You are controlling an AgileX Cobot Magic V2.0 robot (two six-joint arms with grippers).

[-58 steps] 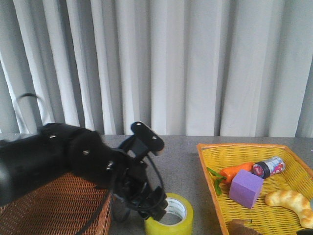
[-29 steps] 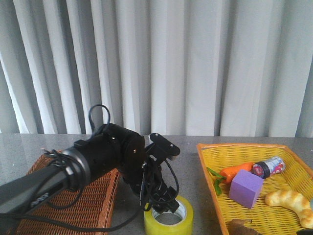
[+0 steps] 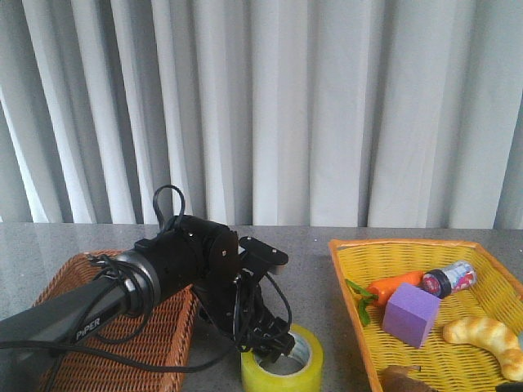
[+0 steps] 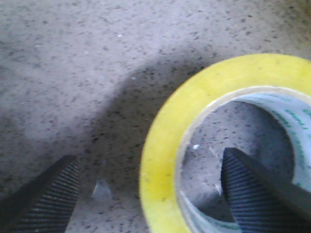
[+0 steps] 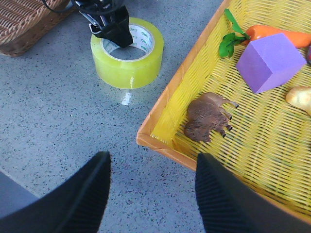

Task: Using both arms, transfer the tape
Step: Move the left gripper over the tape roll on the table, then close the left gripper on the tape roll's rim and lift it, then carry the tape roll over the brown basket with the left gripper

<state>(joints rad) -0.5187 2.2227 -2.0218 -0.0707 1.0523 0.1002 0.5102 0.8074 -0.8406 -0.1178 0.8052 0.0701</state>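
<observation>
Tape [image 3: 282,363] is lying flat on the grey table [image 5: 58,116], between the brown basket [image 3: 106,343] and the yellow tray [image 5: 204,116]. Left gripper [image 4: 148,194] is standing wide open across its wall, one finger [image 4: 252,189] inside the core, the other outside, gripping nothing. Closing off-centre could be tipping or pushing the roll away. Right gripper [image 5: 151,194] is hanging open and empty, nearer the camera side. Farther back, grey curtains [image 3: 327,106] are hanging.
</observation>
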